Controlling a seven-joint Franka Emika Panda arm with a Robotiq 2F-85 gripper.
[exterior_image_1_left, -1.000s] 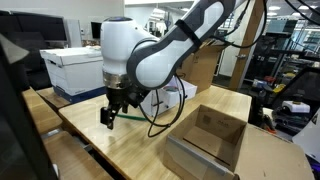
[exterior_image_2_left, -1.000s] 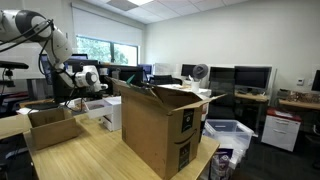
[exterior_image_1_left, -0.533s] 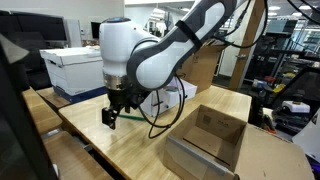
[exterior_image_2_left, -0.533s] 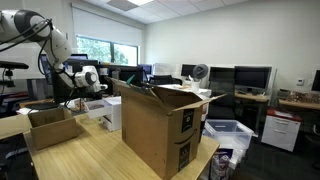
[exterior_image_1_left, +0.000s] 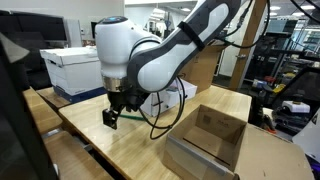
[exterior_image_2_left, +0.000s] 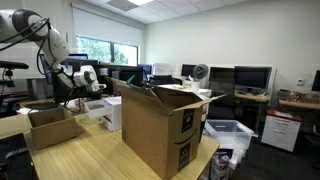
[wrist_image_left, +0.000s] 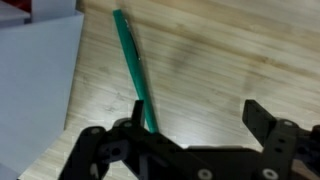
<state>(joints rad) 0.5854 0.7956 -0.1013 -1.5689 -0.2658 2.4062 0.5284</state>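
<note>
surface: we see a pale wooden table (exterior_image_1_left: 140, 150), planks with visible grain, long enough to carry the boxes as well
room: looks like an office or lab to us, with a window (exterior_image_2_left: 100, 48), desks with monitors (exterior_image_2_left: 250, 77) and a fan (exterior_image_2_left: 198, 72) along the back wall
arm: one, white, bent down over the table edge
pincer: the gripper (wrist_image_left: 195, 115) hangs low over the wood with its fingers spread wide, holding nothing
pen: one green pen (wrist_image_left: 133, 65) lies flat on the table, slanted, its near end just beside one finger (wrist_image_left: 138, 108); we can't tell if they touch
cardboard boxes: two, a low open box (exterior_image_1_left: 210, 135) near the arm and a tall box (exterior_image_2_left: 160, 125) farther down the table
white boxes: two white boxes, one behind the arm and a larger one off to the side
white surface: the side of a white box (wrist_image_left: 35, 90) next to the pen in the wrist view
</note>
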